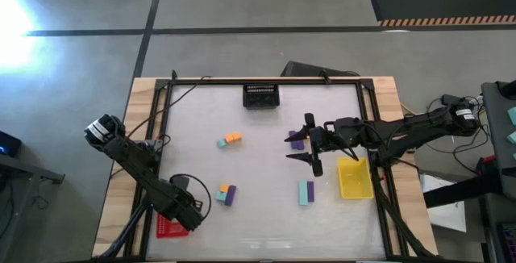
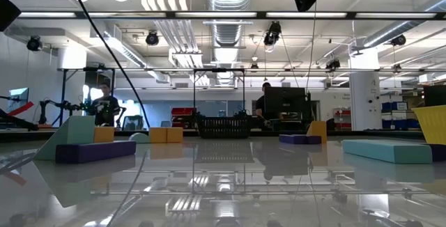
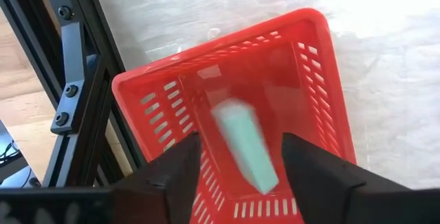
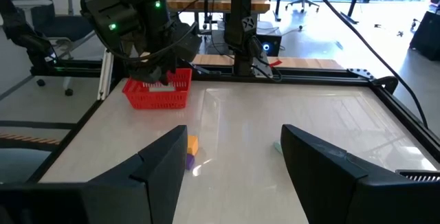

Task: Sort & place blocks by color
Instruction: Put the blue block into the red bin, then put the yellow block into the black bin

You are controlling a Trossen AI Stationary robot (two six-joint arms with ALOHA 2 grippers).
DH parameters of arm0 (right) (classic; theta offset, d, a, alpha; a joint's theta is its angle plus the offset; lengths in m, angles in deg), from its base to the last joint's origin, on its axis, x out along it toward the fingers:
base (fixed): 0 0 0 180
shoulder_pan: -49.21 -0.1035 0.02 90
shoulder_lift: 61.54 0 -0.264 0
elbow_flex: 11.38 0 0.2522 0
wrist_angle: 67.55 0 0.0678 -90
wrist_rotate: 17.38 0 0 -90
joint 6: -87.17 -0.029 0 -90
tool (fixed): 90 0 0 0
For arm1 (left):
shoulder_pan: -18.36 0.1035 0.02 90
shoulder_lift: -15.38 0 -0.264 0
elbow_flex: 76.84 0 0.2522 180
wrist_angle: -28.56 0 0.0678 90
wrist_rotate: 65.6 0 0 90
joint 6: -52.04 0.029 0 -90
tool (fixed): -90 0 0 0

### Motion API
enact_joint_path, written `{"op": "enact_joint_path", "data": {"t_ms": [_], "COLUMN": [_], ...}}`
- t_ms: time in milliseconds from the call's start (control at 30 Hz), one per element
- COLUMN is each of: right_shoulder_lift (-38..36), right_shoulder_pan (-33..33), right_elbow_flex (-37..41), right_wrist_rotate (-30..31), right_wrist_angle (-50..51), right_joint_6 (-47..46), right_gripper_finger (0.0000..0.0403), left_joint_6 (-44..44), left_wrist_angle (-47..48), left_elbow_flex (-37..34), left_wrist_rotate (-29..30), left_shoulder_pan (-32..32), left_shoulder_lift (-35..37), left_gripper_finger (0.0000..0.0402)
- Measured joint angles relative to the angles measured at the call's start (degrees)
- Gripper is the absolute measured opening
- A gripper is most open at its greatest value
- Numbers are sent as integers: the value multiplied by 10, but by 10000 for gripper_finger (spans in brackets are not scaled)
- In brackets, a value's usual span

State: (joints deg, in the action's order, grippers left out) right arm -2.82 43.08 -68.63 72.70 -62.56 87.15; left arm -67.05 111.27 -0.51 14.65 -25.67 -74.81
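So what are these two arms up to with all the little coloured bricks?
They are sorting small blocks by colour into baskets. The left arm's pincer hangs open over the red plastic basket at the table's near left corner, with a mint-green block between its fingers, either in the basket or dropping into it. The right arm's pincer is open above mid-table beside the yellow basket. Orange, purple and teal blocks are scattered on the white tabletop.
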Motion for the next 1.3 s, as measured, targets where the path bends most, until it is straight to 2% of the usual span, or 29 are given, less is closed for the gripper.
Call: {"op": "enact_joint_path", "data": {"t_ms": [167,433,567,800,1133,1300], "right_shoulder_lift": [0,0,0,0,-17,-13], "right_shoulder_pan": [0,0,0,0,0,0], "right_elbow_flex": [0,0,0,0,0,0], "right_wrist_rotate": [0,0,0,0,-1,-1], "right_wrist_angle": [0,-3,-3,1,50,55], "right_joint_6": [0,0,2,9,26,26], "right_gripper_finger": [226,226,226,226,226,226], "left_joint_6": [25,76,207,466,802,912], "left_wrist_angle": [1,5,-16,-108,-122,-120], "left_elbow_flex": [10,70,113,132,110,70], "left_wrist_rotate": [-4,-3,35,173,215,223], "left_shoulder_pan": [0,19,34,81,154,174], "left_shoulder_lift": [1,22,22,22,19,19], "left_gripper_finger": [229,234,235,235,235,235]}}
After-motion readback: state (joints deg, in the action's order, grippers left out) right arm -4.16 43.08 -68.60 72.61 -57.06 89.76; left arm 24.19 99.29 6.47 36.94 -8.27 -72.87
